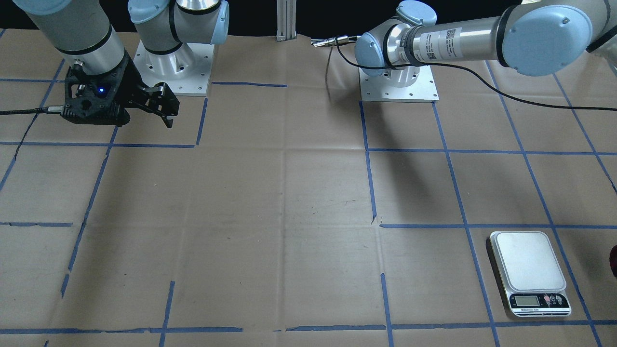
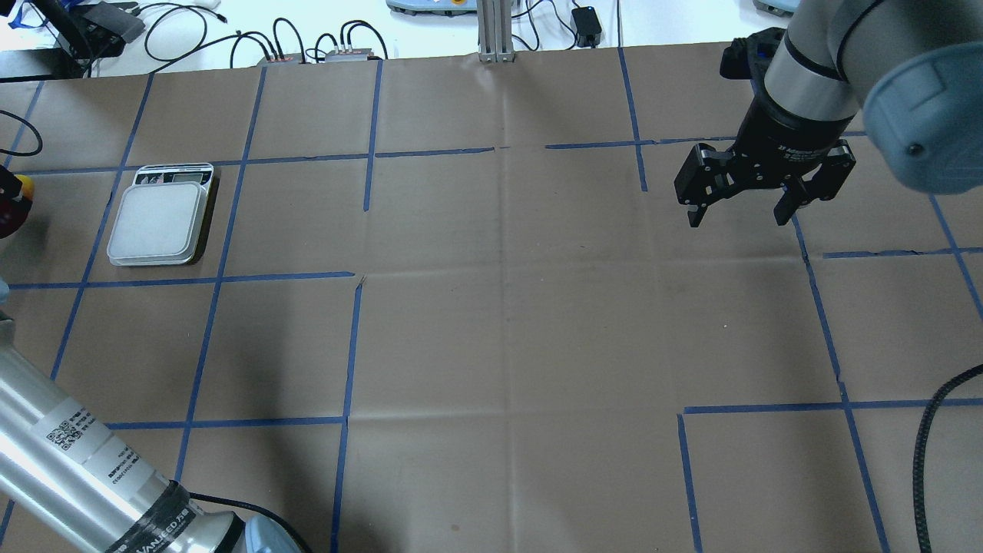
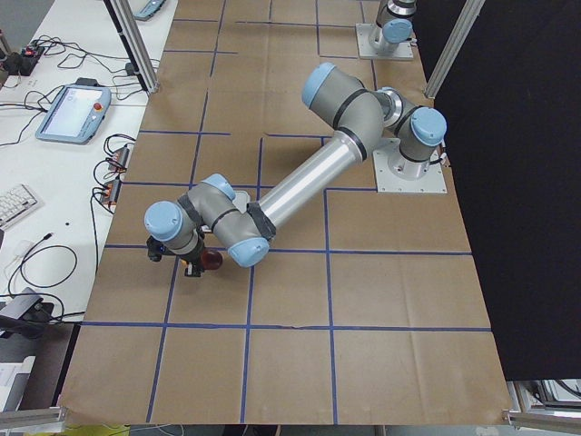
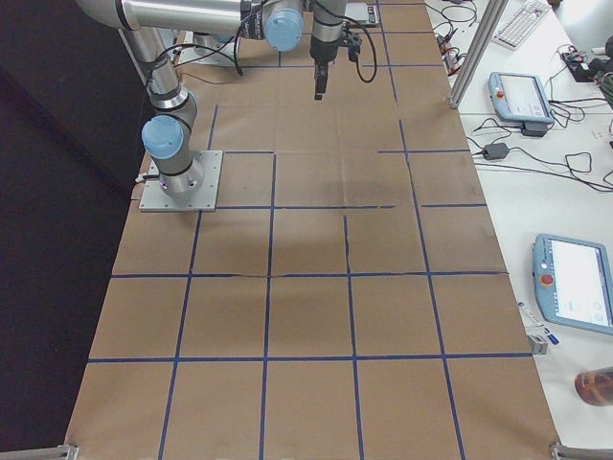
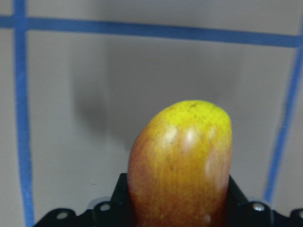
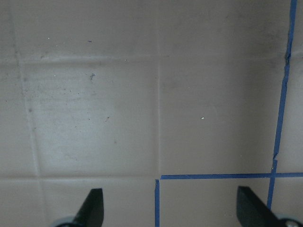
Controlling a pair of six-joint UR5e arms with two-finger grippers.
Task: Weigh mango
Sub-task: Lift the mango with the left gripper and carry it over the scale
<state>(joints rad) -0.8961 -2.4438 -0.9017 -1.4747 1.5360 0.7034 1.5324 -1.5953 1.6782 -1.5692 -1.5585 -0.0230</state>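
Note:
The mango [image 5: 182,165], red fading to yellow at its tip, fills the left wrist view and hangs above the paper with its shadow beneath it. My left gripper [image 3: 192,265] is shut on it, low over the table, and the fruit hides the fingers. The mango also shows at the left edge of the overhead view [image 2: 11,207], to the left of the white scale [image 2: 157,223], apart from it. The scale's platform [image 1: 528,262] is bare. My right gripper [image 2: 737,211] is open and empty, hovering far off on the other side of the table.
Brown paper with a blue tape grid [image 2: 353,346] covers the table. An aluminium post [image 2: 491,31] stands at the far edge, with cables and boxes [image 2: 307,46] behind it. My left arm's long link [image 1: 458,41] spans above the table near its base.

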